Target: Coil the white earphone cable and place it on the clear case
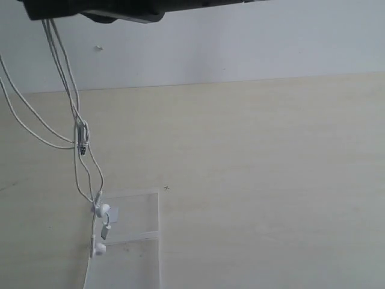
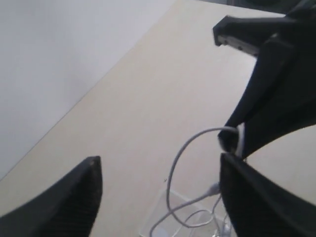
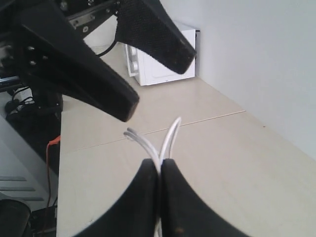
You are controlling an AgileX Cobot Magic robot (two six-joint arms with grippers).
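Observation:
The white earphone cable [image 1: 77,108] hangs in several strands from a dark arm part [image 1: 90,9] at the top left. It runs down to two earbuds [image 1: 102,209] that hang in the air in front of the left edge of the clear case [image 1: 141,211]. My right gripper [image 3: 160,163] is shut on the cable [image 3: 170,133], with strands sticking out between its fingertips. My left gripper [image 2: 159,163] is open, jaws wide apart and nothing between them. Just beside its far finger is the right gripper [image 2: 231,140], with cable [image 2: 177,158] looping from it down in the air above the case [image 2: 154,209].
The case lies flat on a pale wooden table [image 1: 271,180] near its front left, with a white wall [image 1: 240,42] behind. A white box-shaped appliance [image 3: 158,64] stands at the table's far end in the right wrist view.

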